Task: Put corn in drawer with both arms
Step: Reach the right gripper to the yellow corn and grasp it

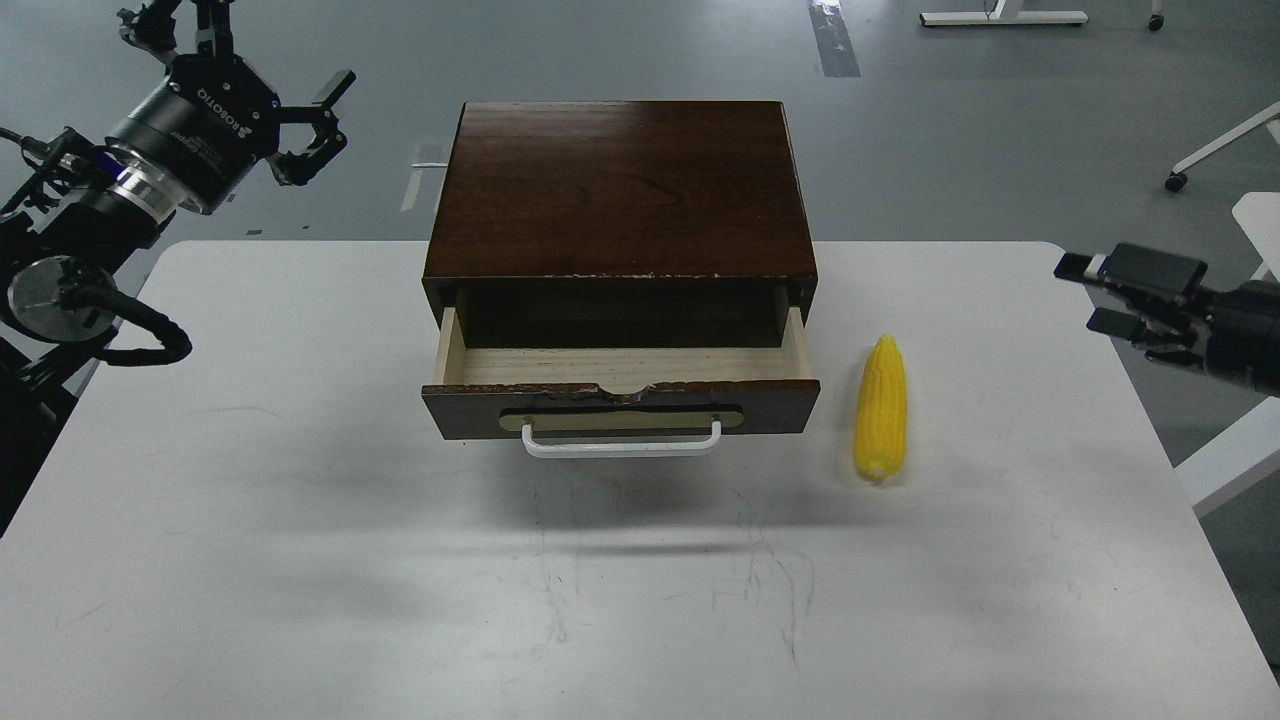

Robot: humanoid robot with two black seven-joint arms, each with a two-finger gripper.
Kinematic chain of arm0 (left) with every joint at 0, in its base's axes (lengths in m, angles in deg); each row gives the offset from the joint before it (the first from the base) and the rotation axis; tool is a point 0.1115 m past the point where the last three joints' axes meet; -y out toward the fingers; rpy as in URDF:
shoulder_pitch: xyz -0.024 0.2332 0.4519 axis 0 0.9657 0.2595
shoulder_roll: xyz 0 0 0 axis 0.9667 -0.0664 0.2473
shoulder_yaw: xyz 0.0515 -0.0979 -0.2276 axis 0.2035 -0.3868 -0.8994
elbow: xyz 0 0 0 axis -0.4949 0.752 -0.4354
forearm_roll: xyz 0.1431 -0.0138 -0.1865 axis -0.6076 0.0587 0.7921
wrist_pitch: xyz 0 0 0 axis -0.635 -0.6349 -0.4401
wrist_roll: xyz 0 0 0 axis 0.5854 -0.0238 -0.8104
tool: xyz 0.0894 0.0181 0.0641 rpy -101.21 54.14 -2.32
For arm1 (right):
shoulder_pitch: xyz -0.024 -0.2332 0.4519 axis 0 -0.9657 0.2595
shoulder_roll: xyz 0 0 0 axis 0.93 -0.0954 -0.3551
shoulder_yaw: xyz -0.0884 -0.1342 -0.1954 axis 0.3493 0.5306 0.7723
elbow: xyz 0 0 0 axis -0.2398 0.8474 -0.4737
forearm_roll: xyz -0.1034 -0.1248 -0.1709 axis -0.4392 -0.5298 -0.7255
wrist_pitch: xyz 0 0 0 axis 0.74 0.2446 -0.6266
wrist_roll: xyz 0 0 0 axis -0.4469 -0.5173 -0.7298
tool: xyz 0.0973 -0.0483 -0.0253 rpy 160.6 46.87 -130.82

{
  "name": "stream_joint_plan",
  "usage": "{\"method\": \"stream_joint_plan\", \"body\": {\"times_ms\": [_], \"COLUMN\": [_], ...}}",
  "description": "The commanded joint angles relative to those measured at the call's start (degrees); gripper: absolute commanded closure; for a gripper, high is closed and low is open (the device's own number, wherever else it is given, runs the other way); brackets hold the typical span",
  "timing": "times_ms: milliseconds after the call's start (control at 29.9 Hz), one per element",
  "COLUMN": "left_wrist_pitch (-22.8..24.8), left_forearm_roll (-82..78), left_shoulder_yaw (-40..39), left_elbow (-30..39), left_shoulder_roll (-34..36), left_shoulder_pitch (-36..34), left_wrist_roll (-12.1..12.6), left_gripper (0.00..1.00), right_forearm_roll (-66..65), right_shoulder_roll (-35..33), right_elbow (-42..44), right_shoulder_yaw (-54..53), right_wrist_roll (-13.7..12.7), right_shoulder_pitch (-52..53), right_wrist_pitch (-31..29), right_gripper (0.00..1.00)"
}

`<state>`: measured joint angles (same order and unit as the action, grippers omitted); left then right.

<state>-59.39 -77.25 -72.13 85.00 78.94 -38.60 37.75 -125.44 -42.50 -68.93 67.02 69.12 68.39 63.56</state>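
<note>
A white table (pixel 300 560) carries a dark brown box (pixel 620 190) set toward the 12 o'clock side of the tabletop. Its drawer (pixel 620 368) is pulled partway out toward 6 o'clock, showing a pale wood interior with nothing visible in it. The drawer front bears a beige backplate and a white handle (pixel 620 443), and the top edge of that front looks chipped near the middle.

The corn (pixel 880 408) lies flat on the table just beside the drawer front, at 3 o'clock from it, not touching. Its tapered tip points to 12 o'clock and its blunt end to 6 o'clock, so it runs roughly parallel to the drawer's side wall. It sits outside the drawer, and nothing grips it.

The left gripper (pixel 318 128) hangs above the far left corner of the table, at about 10 o'clock from the box and well apart from it. Its fingers are spread, with clear air between them, holding nothing. The ROBOTIQ marking shows on its body.

The right gripper (pixel 1095 295) reaches in from the right edge over the table's right side, at roughly 2 o'clock from the corn and well apart from it. Its three fingers point toward 9 o'clock, spread with a visible gap, and they hold nothing
</note>
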Motion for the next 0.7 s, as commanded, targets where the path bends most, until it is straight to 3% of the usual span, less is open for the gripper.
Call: {"method": "stream_joint_plan", "body": {"times_ms": [0,134,267,668], "left_wrist_pitch": [-0.01,-0.01,-0.01,-0.01], "left_forearm_roll": [-0.05,-0.14,-0.14,-0.49], "left_shoulder_yaw": [0.01,0.01,0.01,-0.08], "left_elbow": [0.05,0.05,0.05,0.05], "left_shoulder_roll": [0.09,0.0,0.0,-0.97], "left_shoulder_pitch": [-0.08,0.0,0.09,-0.09], "left_wrist_roll": [0.09,0.0,0.0,0.09], "left_gripper": [0.01,0.01,0.01,0.01], "right_forearm_roll": [-5.78,-7.63,-7.63,-7.72], "right_shoulder_roll": [-0.05,0.83,6.62,21.91], "right_elbow": [0.11,0.72,4.14,14.42], "right_shoulder_yaw": [4.02,6.48,7.01,19.31], "right_wrist_roll": [-0.03,-0.91,-2.76,-3.37], "right_shoulder_pitch": [0.38,0.38,0.9,10.22], "right_wrist_pitch": [1.92,2.18,2.27,2.27], "right_gripper": [0.0,0.0,0.0,0.0]}}
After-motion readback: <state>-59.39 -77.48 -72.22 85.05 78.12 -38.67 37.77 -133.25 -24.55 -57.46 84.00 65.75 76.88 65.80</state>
